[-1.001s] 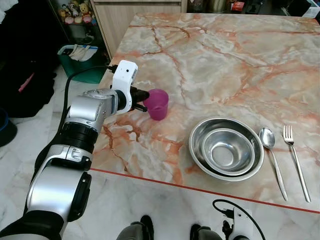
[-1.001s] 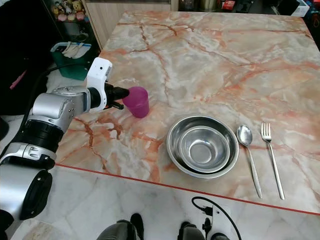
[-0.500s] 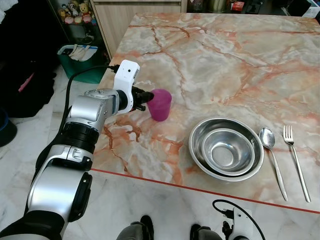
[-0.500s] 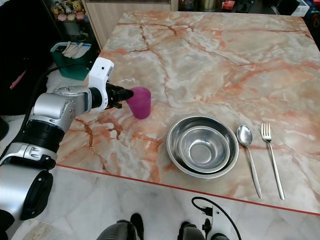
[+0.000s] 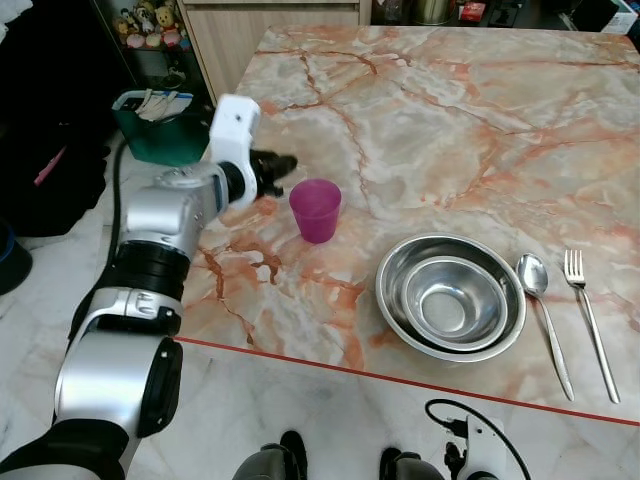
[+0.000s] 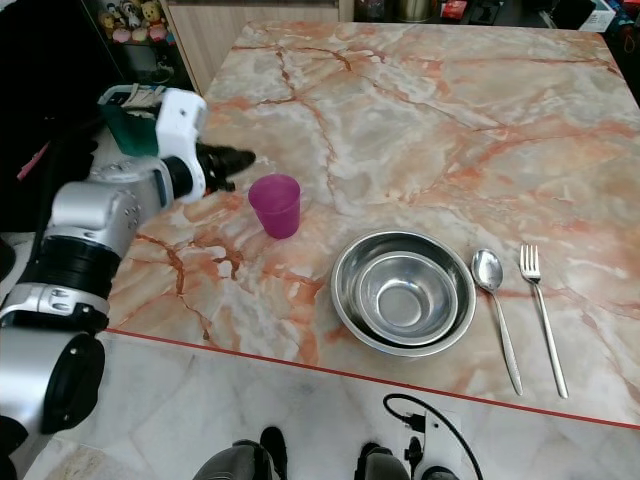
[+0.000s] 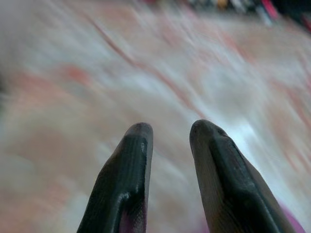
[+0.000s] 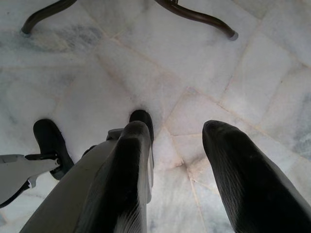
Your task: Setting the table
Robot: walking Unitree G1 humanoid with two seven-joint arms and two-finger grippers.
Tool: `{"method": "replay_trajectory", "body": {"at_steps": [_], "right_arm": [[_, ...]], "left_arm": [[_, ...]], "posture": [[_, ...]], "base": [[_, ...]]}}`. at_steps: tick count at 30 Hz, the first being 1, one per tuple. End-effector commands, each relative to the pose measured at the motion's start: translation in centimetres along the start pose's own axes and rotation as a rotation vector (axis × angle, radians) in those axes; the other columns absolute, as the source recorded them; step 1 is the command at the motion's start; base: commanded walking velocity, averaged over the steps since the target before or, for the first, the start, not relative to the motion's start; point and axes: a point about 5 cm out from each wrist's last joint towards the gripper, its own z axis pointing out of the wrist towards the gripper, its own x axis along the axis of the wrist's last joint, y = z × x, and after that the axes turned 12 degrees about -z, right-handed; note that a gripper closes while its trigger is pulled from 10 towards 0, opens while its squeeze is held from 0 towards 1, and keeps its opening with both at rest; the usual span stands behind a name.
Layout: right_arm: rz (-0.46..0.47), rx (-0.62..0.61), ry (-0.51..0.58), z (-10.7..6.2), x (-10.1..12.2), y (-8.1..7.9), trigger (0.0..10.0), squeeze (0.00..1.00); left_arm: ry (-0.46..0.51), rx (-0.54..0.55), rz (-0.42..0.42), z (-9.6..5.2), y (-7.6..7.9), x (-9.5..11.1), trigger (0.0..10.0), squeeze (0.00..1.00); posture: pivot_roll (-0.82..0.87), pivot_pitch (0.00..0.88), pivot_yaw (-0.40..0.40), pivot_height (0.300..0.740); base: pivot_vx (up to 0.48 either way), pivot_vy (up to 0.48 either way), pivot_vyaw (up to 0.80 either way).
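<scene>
A purple plastic cup [image 5: 316, 208] stands upright on the marble table [image 5: 450, 120], near its left edge. My left gripper [image 5: 283, 165] hovers just left of and behind the cup, apart from it, fingers open with nothing between them. In the blurred left wrist view the gripper [image 7: 167, 133] points over the tabletop, and a sliver of the cup [image 7: 293, 222] shows beside one finger. To the right of the cup sit two nested steel bowls [image 5: 450, 297], then a spoon [image 5: 540, 300] and a fork [image 5: 585, 315]. My right gripper [image 8: 175, 131] hangs open over the floor.
The table's front edge [image 5: 400, 385] carries a red line and runs close before me. A green basket [image 5: 160, 125] stands on the floor left of the table, behind my left arm. A wooden cabinet [image 5: 240, 30] stands at the far left corner.
My left gripper has let go of the purple cup and risen. The cup stays upright where it was set down.
</scene>
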Motion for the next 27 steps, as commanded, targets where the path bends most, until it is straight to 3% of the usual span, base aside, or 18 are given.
{"method": "replay_trajectory", "body": {"at_steps": [1,3,8,9,11,12,15,19,21,22,23,24,26,27], "right_arm": [[0.007,0.009,-0.034,-0.2,-1.1,-0.3,10.0,0.0],[0.009,0.011,-0.032,-0.2,-1.1,-0.3,10.0,0.0],[0.01,0.013,-0.029,-0.2,-1.0,-0.3,10.0,0.0],[0.01,0.013,-0.029,-0.2,-1.0,-0.3,10.0,0.0],[0.01,0.014,-0.028,-0.3,-1.0,-0.3,10.0,0.0],[0.01,0.014,-0.028,-0.3,-1.0,-0.3,10.0,0.0],[0.007,0.016,-0.028,-0.3,-1.1,-0.3,10.0,0.0],[0.006,0.019,-0.03,-0.3,-1.1,-0.4,10.0,0.0],[0.011,0.018,-0.031,-0.3,-1.2,-0.5,10.0,0.0],[0.013,0.018,-0.032,-0.3,-1.2,-0.5,10.0,0.0],[0.013,0.018,-0.032,-0.3,-1.2,-0.5,10.0,0.0],[0.013,0.018,-0.032,-0.3,-1.2,-0.5,10.0,0.0],[0.007,0.02,-0.035,-0.3,-1.3,-0.5,10.0,0.0],[0.005,0.021,-0.035,-0.3,-1.3,-0.5,10.0,0.0]], "left_arm": [[0.141,0.133,-0.014,-1.0,-2.4,2.1,10.0,0.0],[0.22,0.31,0.035,-2.7,-5.5,2.6,10.0,0.0],[0.241,0.608,0.19,-6.3,-10.8,1.5,10.0,0.0],[0.241,0.608,0.19,-6.3,-10.8,1.5,10.0,0.0],[0.223,0.717,0.23,-7.8,-12.8,0.5,10.0,0.0],[0.223,0.717,0.23,-7.8,-12.8,0.5,10.0,0.0],[0.186,0.893,0.271,-10.7,-15.7,-1.5,10.0,0.0],[0.126,1.059,0.345,-13.7,-18.1,-4.2,10.0,0.0],[0.059,1.123,0.358,-15.3,-19.0,-6.5,10.0,0.0],[0.011,1.17,0.345,-16.7,-19.5,-8.7,10.0,0.0],[0.011,1.17,0.345,-16.7,-19.5,-8.7,10.0,0.0],[-0.018,1.197,0.354,-17.5,-19.7,-10.0,10.0,0.0],[-0.029,1.212,0.31,-18.2,-19.8,-11.4,10.0,0.0],[-0.038,1.233,0.249,-18.8,-19.8,-12.6,10.0,0.0]], "posture": [[-0.07,0.199,0.085,0.74],[-0.07,0.199,0.084,0.74],[-0.07,0.193,0.086,0.74],[-0.07,0.193,0.086,0.74],[-0.07,0.189,0.086,0.74],[-0.07,0.189,0.086,0.74],[-0.07,0.185,0.088,0.74],[-0.07,0.177,0.091,0.74],[-0.07,0.172,0.095,0.74],[-0.07,0.17,0.096,0.74],[-0.07,0.17,0.096,0.74],[-0.07,0.168,0.096,0.74],[-0.07,0.166,0.097,0.74],[-0.07,0.166,0.097,0.74]], "base": [[0.0,0.0,0.0],[0.0,0.0,0.0],[0.0,0.0,0.0],[0.0,0.0,0.0],[0.0,0.0,0.0],[0.0,0.0,0.0],[0.0,0.0,0.0],[0.0,0.0,0.0],[0.0,0.0,0.0],[0.0,0.0,0.0],[0.0,0.0,0.0],[0.0,0.0,0.0],[0.0,0.0,0.0],[0.0,0.0,0.0]]}}
